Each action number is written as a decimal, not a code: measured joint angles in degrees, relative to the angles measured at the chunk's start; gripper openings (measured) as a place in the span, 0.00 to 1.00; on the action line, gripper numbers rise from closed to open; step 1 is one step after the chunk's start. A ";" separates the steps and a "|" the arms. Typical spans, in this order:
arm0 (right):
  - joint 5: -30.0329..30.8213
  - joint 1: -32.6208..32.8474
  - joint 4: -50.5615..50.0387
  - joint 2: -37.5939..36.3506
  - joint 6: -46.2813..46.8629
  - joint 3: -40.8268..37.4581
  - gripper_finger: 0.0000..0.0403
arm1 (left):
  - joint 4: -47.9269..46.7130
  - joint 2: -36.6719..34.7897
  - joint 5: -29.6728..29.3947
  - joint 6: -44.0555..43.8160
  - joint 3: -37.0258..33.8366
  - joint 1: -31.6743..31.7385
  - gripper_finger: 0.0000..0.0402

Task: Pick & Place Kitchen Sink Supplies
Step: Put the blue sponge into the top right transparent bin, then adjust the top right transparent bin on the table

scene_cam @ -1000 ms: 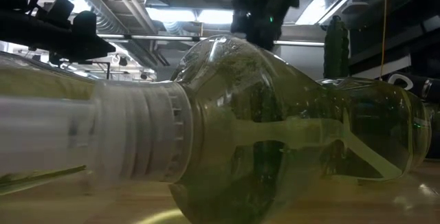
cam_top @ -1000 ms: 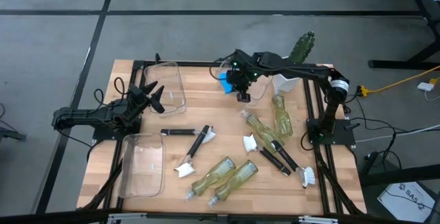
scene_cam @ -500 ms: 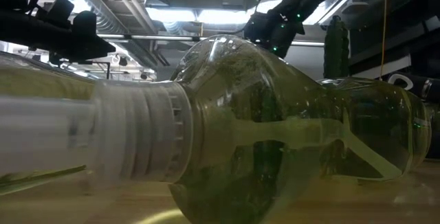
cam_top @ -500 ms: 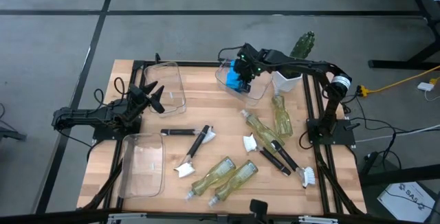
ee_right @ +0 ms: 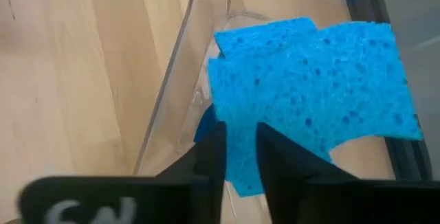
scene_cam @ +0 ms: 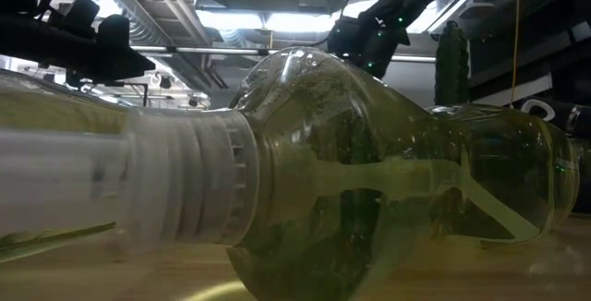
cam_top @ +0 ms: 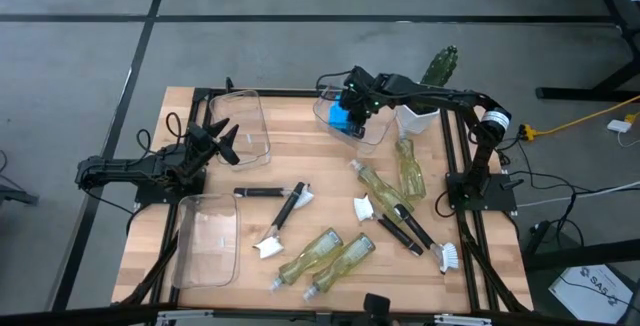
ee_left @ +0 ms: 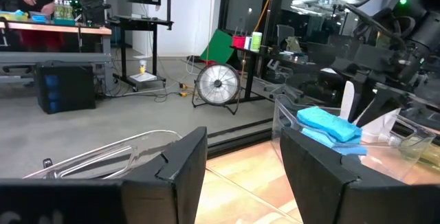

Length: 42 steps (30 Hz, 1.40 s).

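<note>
A bright blue sponge [cam_top: 343, 116] [ee_right: 309, 93] lies on other blue sponges inside a clear bin [cam_top: 372, 131] at the table's far middle. My right gripper [cam_top: 354, 99] [ee_right: 240, 141] hangs slanted just above it, with only a narrow gap between the fingers. I cannot tell whether it touches the sponge. My left gripper [cam_top: 225, 138] [ee_left: 240, 162] waits open at the table's left. Soap bottles [cam_top: 318, 251] [cam_top: 405, 166] and black-handled brushes [cam_top: 290, 206] [cam_top: 405, 228] lie flat on the wood. One bottle [scene_cam: 369, 190] fills the low view.
Two more clear bins sit on the left, one far [cam_top: 248, 121] and one near [cam_top: 208, 241]. A green cactus [cam_top: 440, 66] in a white pot [cam_top: 415, 121] stands right of the sponge bin. Bare wood shows in the table's middle.
My right gripper has come down from the sponge bin's near rim into the bin, and has turned a little. More of the blue sponge now shows in the bin. My left arm has kept still.
</note>
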 joint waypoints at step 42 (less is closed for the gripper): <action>10.06 11.61 3.33 -15.82 12.78 -24.15 0.39 | 0.01 0.00 -0.02 0.00 0.00 -0.02 0.45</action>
